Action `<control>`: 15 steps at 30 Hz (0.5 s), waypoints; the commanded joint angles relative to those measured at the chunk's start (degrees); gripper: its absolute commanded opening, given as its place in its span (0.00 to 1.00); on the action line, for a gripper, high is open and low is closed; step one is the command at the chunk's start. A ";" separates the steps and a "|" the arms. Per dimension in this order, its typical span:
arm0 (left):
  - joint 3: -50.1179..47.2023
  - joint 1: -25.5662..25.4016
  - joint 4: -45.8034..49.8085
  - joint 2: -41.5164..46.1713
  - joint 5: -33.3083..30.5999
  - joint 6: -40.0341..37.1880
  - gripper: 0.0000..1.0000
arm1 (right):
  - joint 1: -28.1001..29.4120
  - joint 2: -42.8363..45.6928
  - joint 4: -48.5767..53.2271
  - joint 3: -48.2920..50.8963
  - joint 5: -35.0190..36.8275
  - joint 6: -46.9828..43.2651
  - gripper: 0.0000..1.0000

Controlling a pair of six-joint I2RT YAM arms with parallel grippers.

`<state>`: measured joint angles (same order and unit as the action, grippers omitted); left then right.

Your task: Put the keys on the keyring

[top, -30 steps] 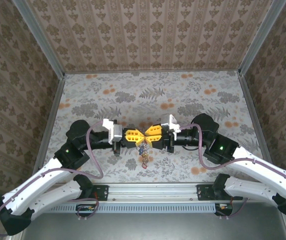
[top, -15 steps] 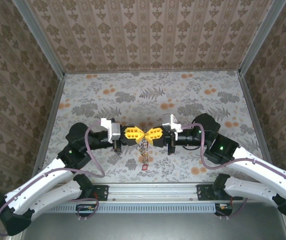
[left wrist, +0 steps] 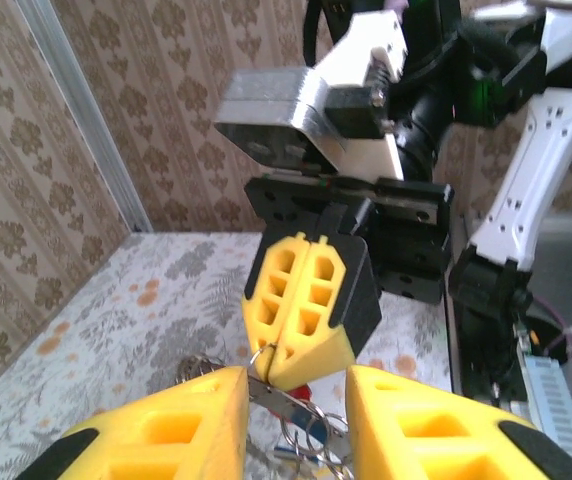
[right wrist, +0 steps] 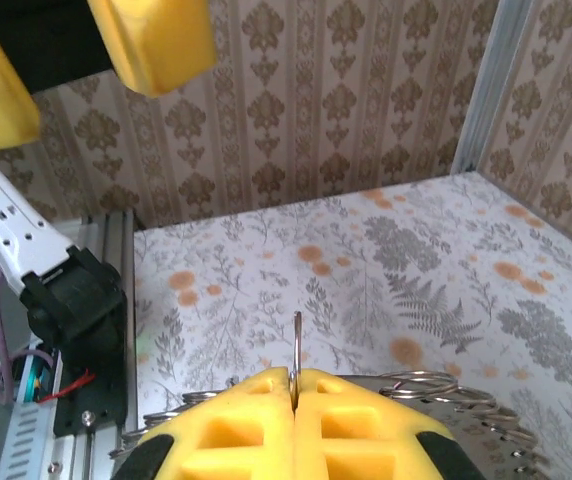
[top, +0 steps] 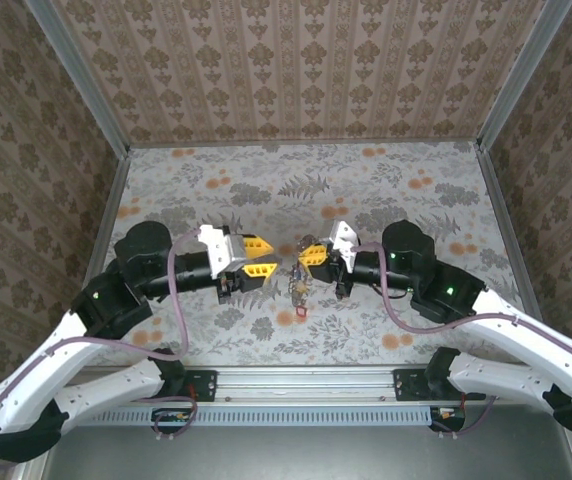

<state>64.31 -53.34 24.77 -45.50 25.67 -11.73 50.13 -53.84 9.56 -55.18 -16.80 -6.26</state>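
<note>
My right gripper [top: 304, 257] is shut on a thin wire ring of the keyring [top: 295, 288], which hangs below it as a chain of small links and rings. A key with a red head [top: 299, 312] dangles at the bottom of the bundle. In the right wrist view the ring [right wrist: 296, 340] stands edge-on out of the shut right gripper [right wrist: 295, 385]. My left gripper [top: 266, 256] stands open just left of the bundle, touching nothing. In the left wrist view the left gripper [left wrist: 296, 400] frames the right gripper's fingertips [left wrist: 306, 300], a silvery key blade [left wrist: 284, 403] and the red head [left wrist: 307, 391].
The floral tablecloth [top: 386, 190] covers the table, walled by patterned panels on three sides. A metal rail [top: 306, 385] runs along the near edge between the arm bases. Both arms meet over the table's middle front.
My left gripper has opened, let go of the bundle and drawn back to the left. The right gripper stays shut on the ring, and the chain now hangs from it alone.
</note>
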 commanded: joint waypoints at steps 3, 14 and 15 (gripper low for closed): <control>2.38 -1.35 8.97 -4.56 -2.53 -5.10 0.34 | 0.70 -2.32 4.59 -4.21 0.31 -2.91 0.00; 3.54 -1.85 9.50 -7.85 -3.24 -5.79 0.33 | 1.97 -3.99 7.02 -5.07 -4.10 -3.88 0.00; 3.63 -1.86 9.60 -7.93 -3.26 -5.76 0.33 | 2.01 -4.13 7.07 -5.20 -4.41 -3.91 0.00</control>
<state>66.11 -54.78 33.36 -53.54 23.07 -16.19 51.75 -57.84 16.93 -57.82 -18.92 -9.10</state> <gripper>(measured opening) 0.334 0.065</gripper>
